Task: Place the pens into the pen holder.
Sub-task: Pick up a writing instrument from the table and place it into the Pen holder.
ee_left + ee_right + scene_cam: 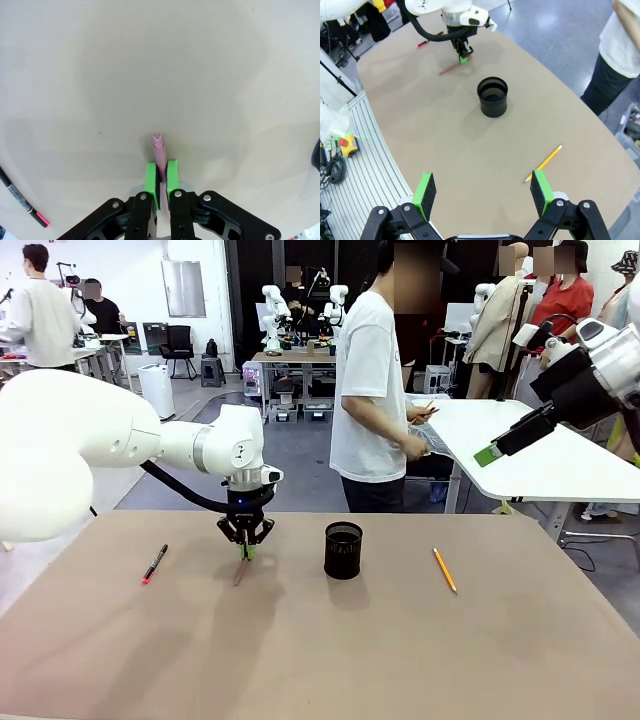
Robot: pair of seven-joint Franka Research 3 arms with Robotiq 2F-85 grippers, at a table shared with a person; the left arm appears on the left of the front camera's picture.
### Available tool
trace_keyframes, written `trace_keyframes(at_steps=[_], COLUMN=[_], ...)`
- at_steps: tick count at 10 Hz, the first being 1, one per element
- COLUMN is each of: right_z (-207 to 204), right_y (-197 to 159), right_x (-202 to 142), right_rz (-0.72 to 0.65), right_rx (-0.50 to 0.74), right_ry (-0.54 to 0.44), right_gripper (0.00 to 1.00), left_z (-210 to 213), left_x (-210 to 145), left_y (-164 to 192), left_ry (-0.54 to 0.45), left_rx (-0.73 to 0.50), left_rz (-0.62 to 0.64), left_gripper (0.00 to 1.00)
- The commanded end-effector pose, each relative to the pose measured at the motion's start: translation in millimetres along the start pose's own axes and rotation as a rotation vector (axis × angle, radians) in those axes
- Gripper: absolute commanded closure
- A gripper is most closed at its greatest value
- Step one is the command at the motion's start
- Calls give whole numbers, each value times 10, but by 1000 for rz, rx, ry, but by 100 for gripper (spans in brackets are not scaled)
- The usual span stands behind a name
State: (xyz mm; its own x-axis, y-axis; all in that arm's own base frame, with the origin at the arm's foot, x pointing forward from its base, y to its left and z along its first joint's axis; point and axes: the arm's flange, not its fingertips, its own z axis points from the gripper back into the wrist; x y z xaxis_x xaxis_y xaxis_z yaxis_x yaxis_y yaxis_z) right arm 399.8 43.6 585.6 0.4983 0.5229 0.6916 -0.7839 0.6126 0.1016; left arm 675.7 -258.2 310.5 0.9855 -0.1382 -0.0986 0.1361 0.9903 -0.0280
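My left pincer (161,169) is squeezing the pink pen (159,145) lying flat on the tabletop (150,60); my right pincer (482,182) is hanging wide open.

The left arm (100,445) is glossy white with rounded, bulbous links, a grey ring at the wrist joint and a black cable (185,492) under it; the left hand (246,553) is black, built of hinged links with silver pivot screws and bright green pads (151,182). The right arm (610,355) is white too, with a black wrist block; the right hand (482,185) has the same green pads and silver screws
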Motion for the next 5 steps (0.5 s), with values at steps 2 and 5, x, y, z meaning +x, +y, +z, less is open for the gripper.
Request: trace_keyframes(at_steps=[2,5], right_z=[-6,-6], right_y=[-11,-11], right_x=[21,21], right_rz=[-5,-5], right_rx=[15,15], right_ry=[-23,-23], right_gripper=[0,0], left_z=[-38,213], left_x=[-102,-292], left_y=[193,438], left_ry=[71,41], left_rx=[-274,-511], left_rz=[-158,-420], left_gripper=[100,100])
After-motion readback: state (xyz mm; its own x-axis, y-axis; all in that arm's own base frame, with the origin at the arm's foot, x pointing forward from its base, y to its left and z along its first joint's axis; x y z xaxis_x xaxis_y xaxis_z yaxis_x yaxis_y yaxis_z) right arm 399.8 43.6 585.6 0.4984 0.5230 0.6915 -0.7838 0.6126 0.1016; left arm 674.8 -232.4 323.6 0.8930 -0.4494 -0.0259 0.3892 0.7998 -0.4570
